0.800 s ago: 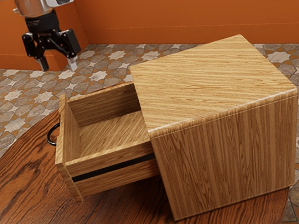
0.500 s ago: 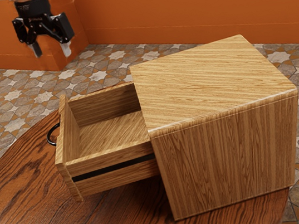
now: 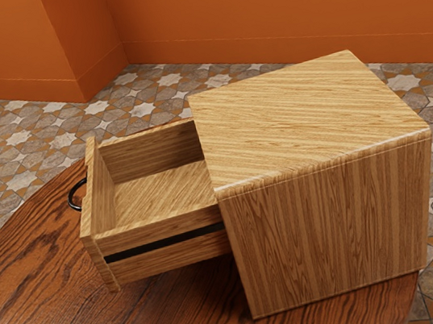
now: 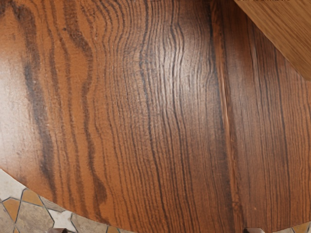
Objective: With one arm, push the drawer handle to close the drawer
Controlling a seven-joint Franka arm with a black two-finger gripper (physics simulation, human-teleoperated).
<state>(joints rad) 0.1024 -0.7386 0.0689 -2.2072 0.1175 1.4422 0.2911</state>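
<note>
At the exterior view's left, with the black gripper (image 4: 155, 230) spread, tips apart, could slip off the thin, curved black handle (image 3: 70, 197) through an off-centre approach. Just right of that handle, could jam the open, pale straight-grained wooden drawer (image 3: 160, 195), or slide the boxy striped wooden cabinet (image 3: 332, 226) across the round-edged brown wood table (image 3: 42, 302), by pushing askew

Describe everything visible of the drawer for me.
The drawer looks like light, streaky-grained wood: an open-topped, empty box with a black strip along its side and a dark, curved handle on its front. It juts well out of the cabinet, its inner end inside. I can't tell whether its underside touches the tabletop.
</note>
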